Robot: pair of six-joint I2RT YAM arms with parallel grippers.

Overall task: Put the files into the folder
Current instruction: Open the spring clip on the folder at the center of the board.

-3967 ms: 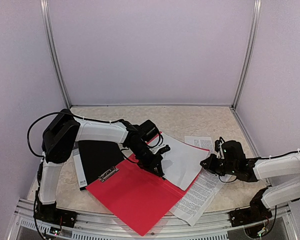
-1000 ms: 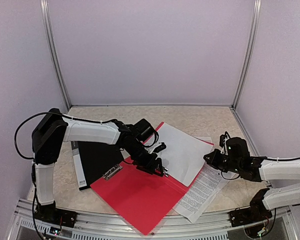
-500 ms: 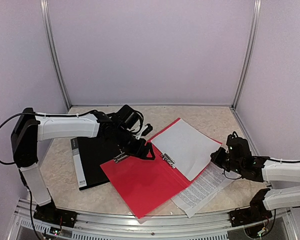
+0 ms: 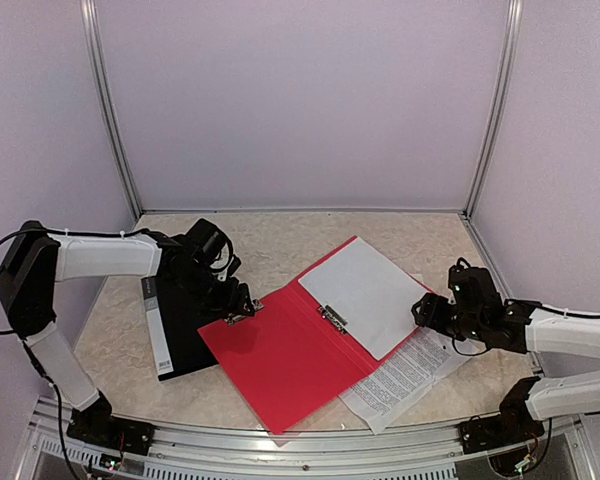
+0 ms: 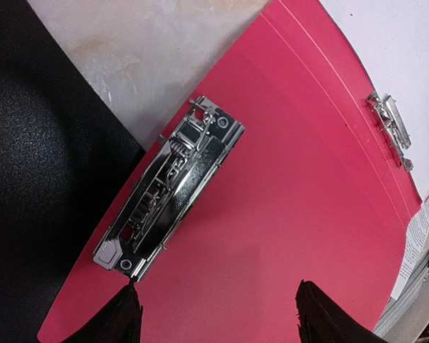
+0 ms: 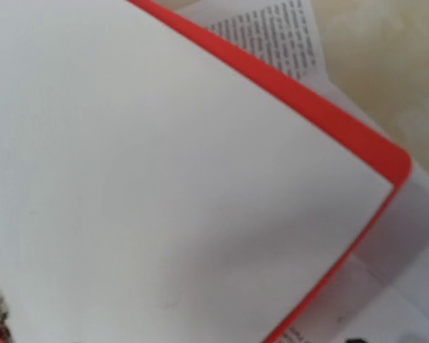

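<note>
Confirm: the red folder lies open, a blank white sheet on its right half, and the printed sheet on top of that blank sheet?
No. The printed sheet lies under the right half of the red folder, poking out at its near right edge, not on the blank white sheet. The top external view shows it.

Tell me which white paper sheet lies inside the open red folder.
The blank white paper sheet, on the open red folder's right half; the text-printed sheet sticks out from under it.

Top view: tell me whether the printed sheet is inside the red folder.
No, the printed sheet lies beneath the red folder's edge, not inside it.
</note>
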